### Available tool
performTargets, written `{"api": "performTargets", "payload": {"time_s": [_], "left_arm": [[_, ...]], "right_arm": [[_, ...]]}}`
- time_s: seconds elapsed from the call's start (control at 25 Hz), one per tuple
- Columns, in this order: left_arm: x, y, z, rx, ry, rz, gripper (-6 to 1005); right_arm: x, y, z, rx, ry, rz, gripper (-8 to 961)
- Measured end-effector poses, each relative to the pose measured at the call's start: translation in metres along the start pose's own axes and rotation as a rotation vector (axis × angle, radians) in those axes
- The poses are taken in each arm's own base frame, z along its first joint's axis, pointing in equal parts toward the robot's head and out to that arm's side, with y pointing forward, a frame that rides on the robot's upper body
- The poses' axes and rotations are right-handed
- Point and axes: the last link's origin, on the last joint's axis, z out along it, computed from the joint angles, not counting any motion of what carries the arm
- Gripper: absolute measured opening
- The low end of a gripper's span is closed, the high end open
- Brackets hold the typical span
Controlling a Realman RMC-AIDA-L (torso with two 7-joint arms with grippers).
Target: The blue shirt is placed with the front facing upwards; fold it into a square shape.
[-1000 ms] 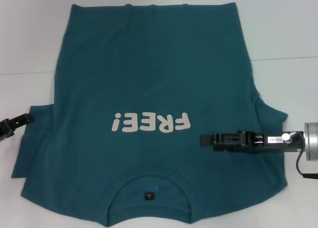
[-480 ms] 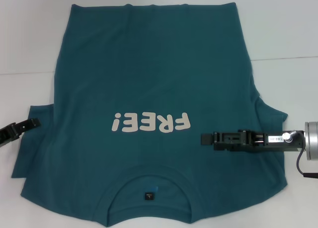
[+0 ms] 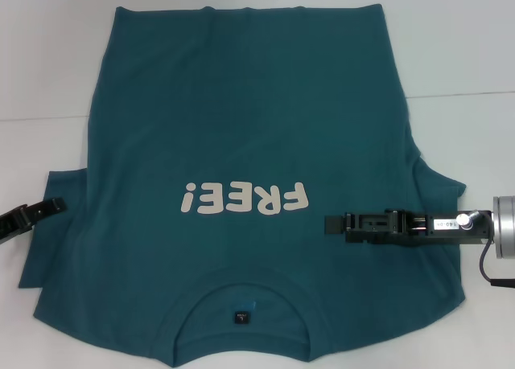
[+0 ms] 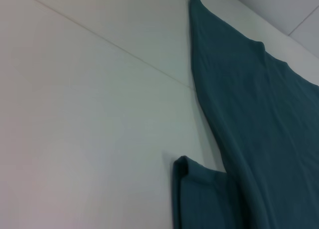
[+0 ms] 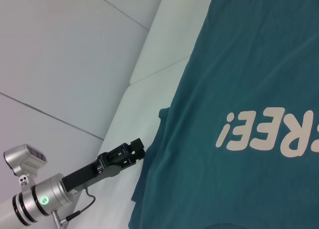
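The blue shirt (image 3: 241, 120) lies flat on the white table, front up. Its cream "FREE!" lettering (image 3: 244, 198) reads upside down to me, and the collar (image 3: 241, 301) with a small black label is nearest me. My left gripper (image 3: 55, 203) sits low at the table's left side, its tip at the edge of the shirt's left sleeve (image 3: 56, 240). The right wrist view shows that gripper (image 5: 137, 148) beside the same sleeve edge. My right gripper (image 3: 330, 224) reaches in from the right over the shirt's chest, just right of the lettering. The left wrist view shows the sleeve (image 4: 199, 189) and the shirt's side (image 4: 259, 119).
The white table (image 3: 459, 47) has bare surface on both sides of the shirt and beyond its hem. A seam line (image 3: 467, 92) crosses the tabletop. A black cable (image 3: 487, 272) hangs at my right wrist.
My left gripper has moved a little to the right and nearer me, up to the left sleeve's edge. The right arm and the shirt have not moved.
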Motion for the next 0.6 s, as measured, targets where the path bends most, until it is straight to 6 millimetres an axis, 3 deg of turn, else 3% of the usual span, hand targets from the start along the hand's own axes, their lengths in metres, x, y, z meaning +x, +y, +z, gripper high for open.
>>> {"api": "performTargets", "payload": {"time_s": [0.6], "left_arm": [[-0.0054, 0.0086, 0.0047, -0.023, -0.038, 0.018, 863]], "right_arm": [[-0.0001, -0.0001, -0.0003, 0.0, -0.002, 0.0, 906]]}}
